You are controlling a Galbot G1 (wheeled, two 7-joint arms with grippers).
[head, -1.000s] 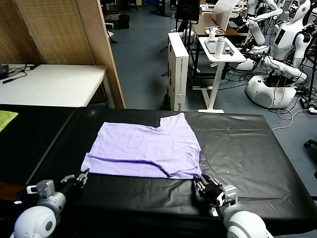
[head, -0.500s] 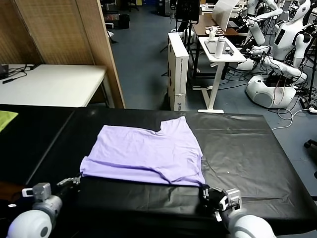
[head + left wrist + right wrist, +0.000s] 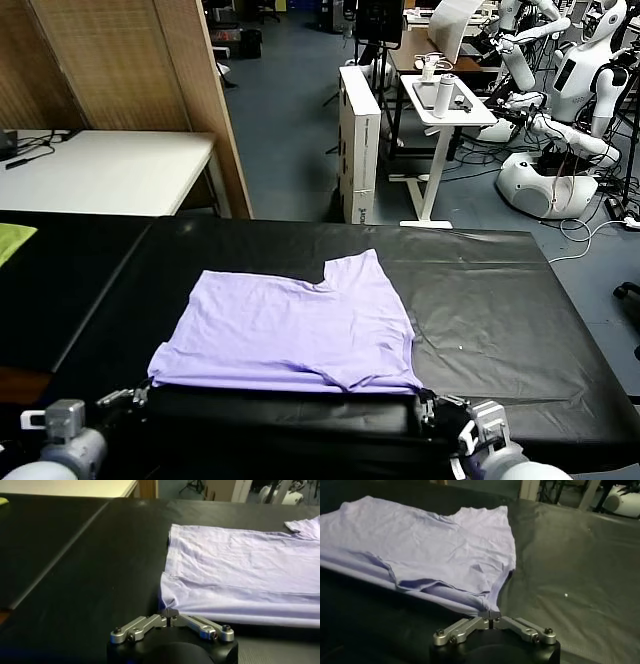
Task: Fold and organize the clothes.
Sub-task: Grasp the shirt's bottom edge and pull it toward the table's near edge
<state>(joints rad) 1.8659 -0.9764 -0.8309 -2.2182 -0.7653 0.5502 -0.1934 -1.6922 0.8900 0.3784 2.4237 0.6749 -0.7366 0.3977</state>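
The lavender T-shirt lies folded on the black table, its near edge stretched straight between my two grippers. My left gripper is shut on the shirt's near left corner; in the left wrist view the corner is pinched between the closed jaws, with the shirt spreading away. My right gripper is shut on the near right corner; in the right wrist view the jaws pinch the hem, with the shirt beyond. No print shows.
A yellow-green cloth lies at the far left edge. A white table and wooden screen stand behind left. A white stand and other robots are on the floor beyond.
Both grippers have pulled back toward me with the shirt's near corners, dragging the shirt nearer and stretching its near edge straight.
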